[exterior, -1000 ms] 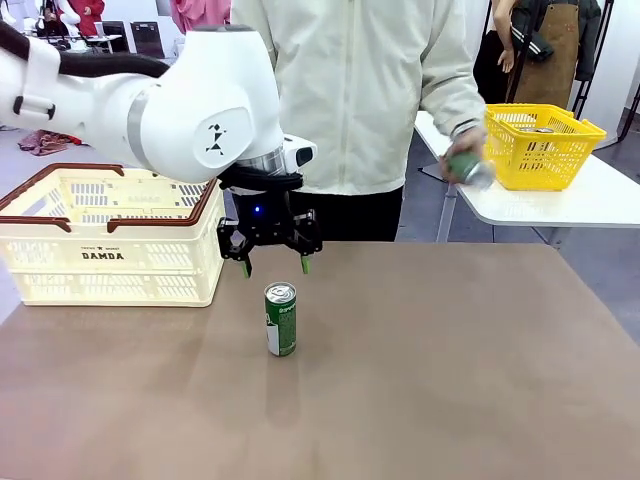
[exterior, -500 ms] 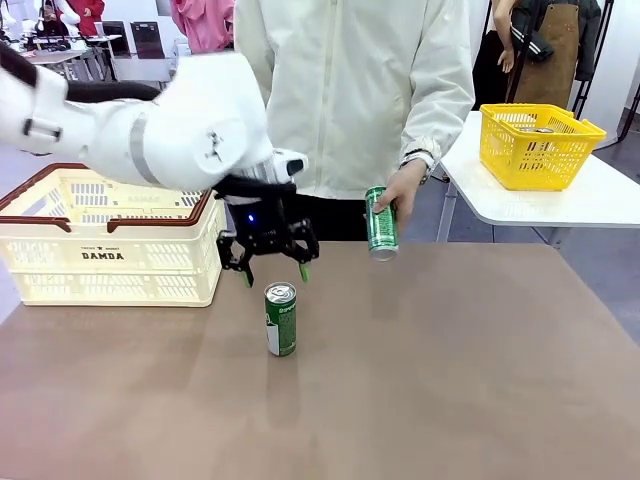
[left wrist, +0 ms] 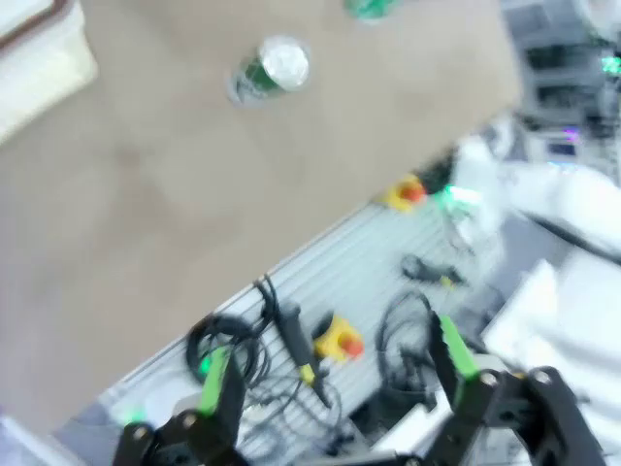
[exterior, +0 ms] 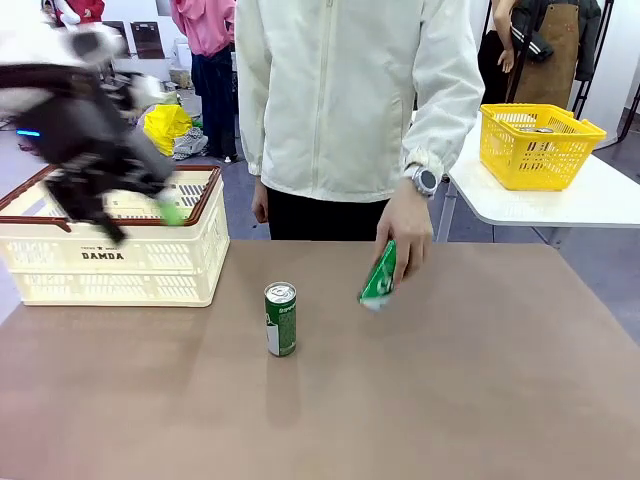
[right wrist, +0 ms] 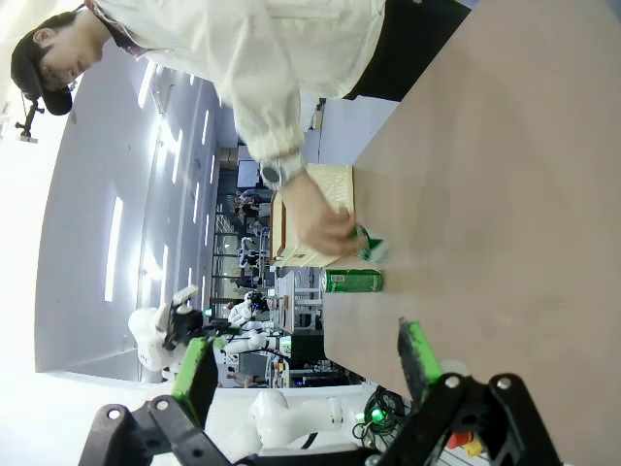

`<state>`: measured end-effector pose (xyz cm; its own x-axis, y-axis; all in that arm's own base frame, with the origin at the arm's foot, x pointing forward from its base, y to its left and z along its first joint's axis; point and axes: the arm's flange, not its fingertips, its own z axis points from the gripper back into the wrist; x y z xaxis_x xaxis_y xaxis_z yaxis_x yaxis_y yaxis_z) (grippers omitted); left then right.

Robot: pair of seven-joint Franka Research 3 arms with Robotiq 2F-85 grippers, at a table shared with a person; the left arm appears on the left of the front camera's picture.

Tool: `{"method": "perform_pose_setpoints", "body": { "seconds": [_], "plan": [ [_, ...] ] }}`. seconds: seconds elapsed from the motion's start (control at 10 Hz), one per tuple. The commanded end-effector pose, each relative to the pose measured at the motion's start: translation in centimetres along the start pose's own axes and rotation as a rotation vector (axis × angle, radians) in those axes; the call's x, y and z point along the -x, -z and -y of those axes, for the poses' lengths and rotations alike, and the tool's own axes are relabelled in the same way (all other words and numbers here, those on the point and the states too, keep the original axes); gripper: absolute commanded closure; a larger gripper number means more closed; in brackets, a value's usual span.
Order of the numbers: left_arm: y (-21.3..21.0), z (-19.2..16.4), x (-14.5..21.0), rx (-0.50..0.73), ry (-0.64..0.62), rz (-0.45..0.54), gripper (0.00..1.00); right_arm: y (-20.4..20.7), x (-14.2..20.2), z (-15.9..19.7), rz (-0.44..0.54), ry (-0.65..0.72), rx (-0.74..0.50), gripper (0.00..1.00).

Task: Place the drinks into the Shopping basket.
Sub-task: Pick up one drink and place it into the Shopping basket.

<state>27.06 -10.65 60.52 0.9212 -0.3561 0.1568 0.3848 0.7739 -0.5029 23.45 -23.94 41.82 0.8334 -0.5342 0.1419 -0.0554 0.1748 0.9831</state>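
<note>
**Tip-over and hand-clash risk — both cans outside the basket**

Left gripper [left wrist: 330,354] is being held open and empty. In the front view it is showing as a blur over the basket [exterior: 110,272]. Right gripper [right wrist: 306,364] is also being held open, with nothing gripped.

Upright can [exterior: 280,320] is standing mid-table, well apart from the basket. Tilted can [exterior: 379,274] is being held by the person's hand [exterior: 405,232], low over the table [exterior: 460,390]. Whether it is touching cannot be told.

Risks, as judged:
- The hand is being kept near the upright can, so a reach made now could clip it.
- The cans are slim and tall. An off-centre finger touch would likely topple one, and a toppled cylinder would roll.
- The can walls are smooth, glossy metal, so a weak or high pinch could slip.
- The tilted can could fall over if it is released off its base.

Materials:
- Cans: green printed bodies, silver tops.
- Basket: cream slotted plastic, rigid, brown rim. It looks light and could be shoved by a low pass.
- Table: matte brown, flat.
</note>
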Motion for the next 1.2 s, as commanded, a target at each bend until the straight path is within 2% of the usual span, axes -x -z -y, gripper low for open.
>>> {"method": "perform_pose_setpoints", "body": {
  "seconds": [0.0,0.2,0.3,0.4,1.0,1.1],
  "plan": [
    [-3.9,-6.0,4.6,0.312,0.279,0.050,0.00,-0.2,0.1,-0.1,-0.009,-0.021,-0.004,0.00],
    [-4.2,-10.2,7.3,0.488,0.284,0.209,0.00,-0.2,0.1,-0.1,-0.009,-0.021,-0.004,0.00],
    [-3.8,-11.3,7.6,0.540,0.253,0.238,0.00,-0.2,0.1,-0.1,-0.009,-0.021,-0.004,0.00],
    [-6.1,-8.5,8.1,0.339,0.288,0.206,0.00,-0.2,0.1,-0.1,-0.009,-0.021,-0.004,0.00],
    [-5.8,-8.1,7.9,0.321,0.283,0.199,0.00,-0.2,0.1,-0.1,-0.009,-0.021,-0.004,0.00],
    [-4.2,-6.4,5.6,0.268,0.243,0.165,0.00,-0.2,0.1,-0.1,-0.009,-0.021,-0.004,0.00]
  ]
}}
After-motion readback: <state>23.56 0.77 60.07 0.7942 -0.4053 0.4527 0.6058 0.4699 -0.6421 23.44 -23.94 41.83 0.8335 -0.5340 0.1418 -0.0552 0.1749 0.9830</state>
